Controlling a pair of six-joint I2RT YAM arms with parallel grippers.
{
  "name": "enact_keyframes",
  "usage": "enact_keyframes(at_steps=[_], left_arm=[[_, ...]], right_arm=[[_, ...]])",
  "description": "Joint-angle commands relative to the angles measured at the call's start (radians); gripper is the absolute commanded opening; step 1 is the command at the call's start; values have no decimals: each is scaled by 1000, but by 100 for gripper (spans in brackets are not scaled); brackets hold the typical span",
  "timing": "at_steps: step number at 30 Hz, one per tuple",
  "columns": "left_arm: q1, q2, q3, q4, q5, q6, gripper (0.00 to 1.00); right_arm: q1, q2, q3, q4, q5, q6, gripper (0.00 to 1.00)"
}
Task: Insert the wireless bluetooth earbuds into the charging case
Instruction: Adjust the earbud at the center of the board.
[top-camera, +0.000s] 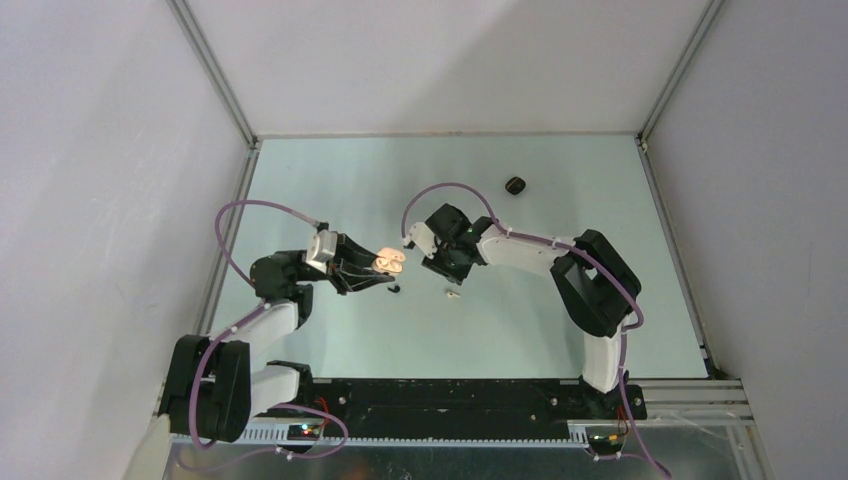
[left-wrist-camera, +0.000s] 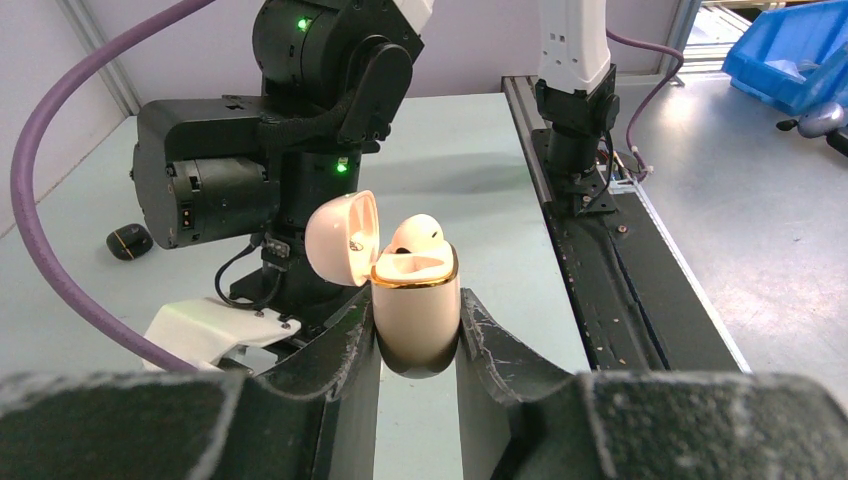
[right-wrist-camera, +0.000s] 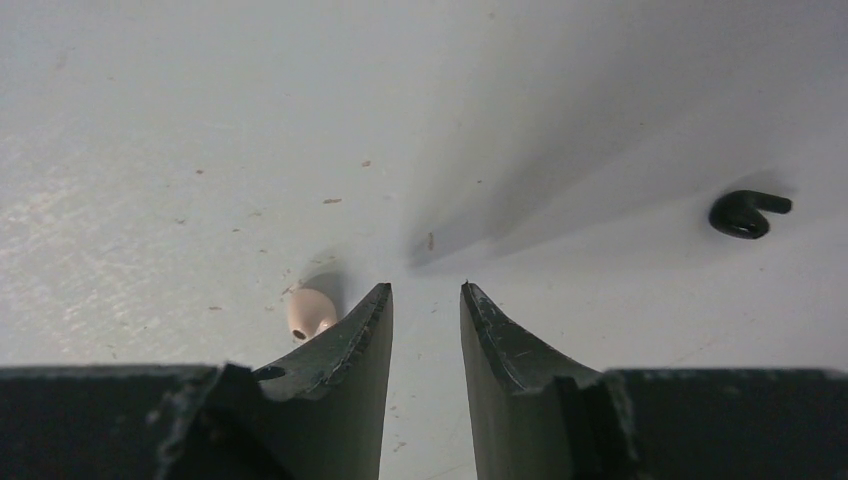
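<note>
My left gripper (left-wrist-camera: 417, 305) is shut on the body of a cream charging case (left-wrist-camera: 416, 320) with a gold rim. The case is upright and its lid (left-wrist-camera: 343, 238) is swung open to the left. One cream-white earbud (left-wrist-camera: 416, 232) sits in a slot of the case. In the top view the case (top-camera: 389, 262) hangs above the table, left of centre. My right gripper (right-wrist-camera: 425, 290) is open with a narrow gap and nothing in it, low over the table. A second cream earbud (right-wrist-camera: 308, 312) lies just outside its left finger. A black earbud (right-wrist-camera: 745, 213) lies to the right.
A small black case (top-camera: 515, 186) rests on the far part of the table. The right arm's wrist (left-wrist-camera: 290, 150) stands close in front of the held case. The cream earbud (top-camera: 453, 294) lies by the right gripper and the black earbud (top-camera: 395, 290) roughly below the held case. A blue bin (left-wrist-camera: 790, 50) sits off the table.
</note>
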Motion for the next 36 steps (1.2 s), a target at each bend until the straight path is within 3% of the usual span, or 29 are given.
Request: enact_keyframes(at_steps=[1, 7, 12, 16, 36], left_arm=[[3, 1, 19, 53, 13, 6, 0], [2, 3, 19, 53, 13, 6, 0], [2, 4, 19, 53, 14, 6, 0], [2, 7, 20, 54, 15, 5, 0], [2, 15, 24, 53, 15, 1, 0]], right_arm=[[-17, 8, -1, 50, 72, 32, 35], [-52, 1, 14, 38, 77, 49, 35], [-62, -37, 14, -30, -155, 15, 37], [-46, -51, 14, -65, -224, -21, 39], [41, -98, 66, -123, -171, -61, 39]])
